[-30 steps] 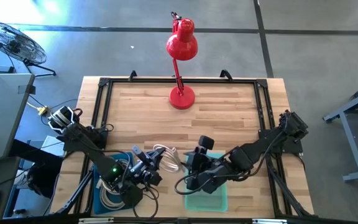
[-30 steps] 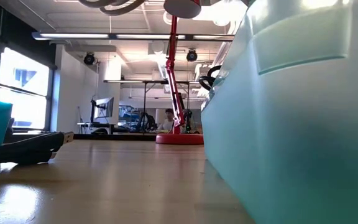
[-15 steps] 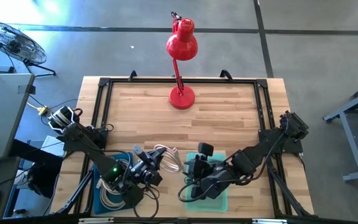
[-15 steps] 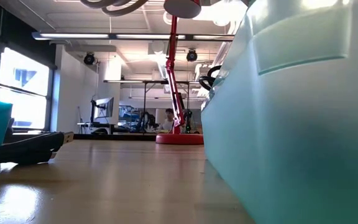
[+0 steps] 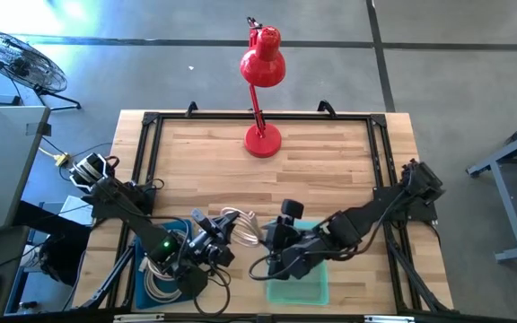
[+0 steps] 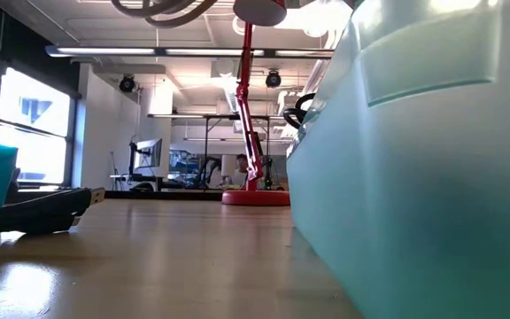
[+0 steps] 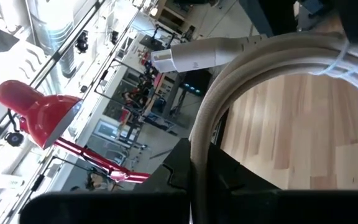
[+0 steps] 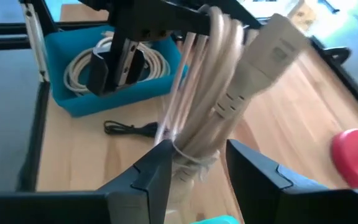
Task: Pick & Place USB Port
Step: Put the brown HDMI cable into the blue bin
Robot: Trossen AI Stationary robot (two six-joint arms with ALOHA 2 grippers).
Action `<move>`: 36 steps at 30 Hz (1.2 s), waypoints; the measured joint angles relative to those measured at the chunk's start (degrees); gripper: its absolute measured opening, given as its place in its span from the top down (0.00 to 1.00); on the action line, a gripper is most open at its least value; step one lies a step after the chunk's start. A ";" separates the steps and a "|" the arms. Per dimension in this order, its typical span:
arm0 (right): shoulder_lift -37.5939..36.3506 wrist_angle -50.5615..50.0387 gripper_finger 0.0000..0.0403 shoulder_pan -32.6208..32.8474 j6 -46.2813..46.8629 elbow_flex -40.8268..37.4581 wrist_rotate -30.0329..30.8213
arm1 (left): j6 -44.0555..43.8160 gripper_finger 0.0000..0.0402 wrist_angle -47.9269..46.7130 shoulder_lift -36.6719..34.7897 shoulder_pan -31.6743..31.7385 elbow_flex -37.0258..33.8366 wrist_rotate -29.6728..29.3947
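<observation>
Beige cable coil (image 8: 199, 93): right pincer (image 8: 194, 167) moved back around it.

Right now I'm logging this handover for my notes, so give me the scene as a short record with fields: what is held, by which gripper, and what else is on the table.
held item: coiled beige cable bundle with a plug end
left gripper: gripping the bundle's upper loops
right gripper: fingers on either side of the bundle's tied lower end
blue bin: near the table's front left, holding more coiled cables
teal bin: under the right arm
red lamp: at the table's far edge
loose item: thin black cable on the wood beside the blue bin
</observation>
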 joint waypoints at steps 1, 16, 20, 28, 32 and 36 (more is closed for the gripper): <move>0.32 0.47 0.64 -0.39 -0.31 0.01 -0.80 | 0.04 0.98 -0.14 0.00 0.00 -0.02 0.03; 2.73 5.45 0.86 -3.79 -7.53 0.01 -11.34 | -0.27 0.98 -1.25 0.00 -0.11 -0.07 1.08; 2.73 4.97 0.92 -3.83 -8.68 0.01 -11.75 | -0.32 0.98 -1.66 0.00 -0.13 -0.07 1.99; 2.88 1.35 0.92 -3.75 -8.00 -0.01 -10.01 | -1.19 0.85 -3.77 -0.04 0.06 0.00 5.55; 2.88 -1.61 0.92 -2.82 -6.91 -0.03 -9.82 | -1.14 0.80 -4.77 -0.05 0.04 0.04 11.26; 2.95 -6.51 0.92 -1.67 -3.98 -0.03 -8.52 | -0.93 0.77 -6.79 -0.07 0.04 0.05 17.28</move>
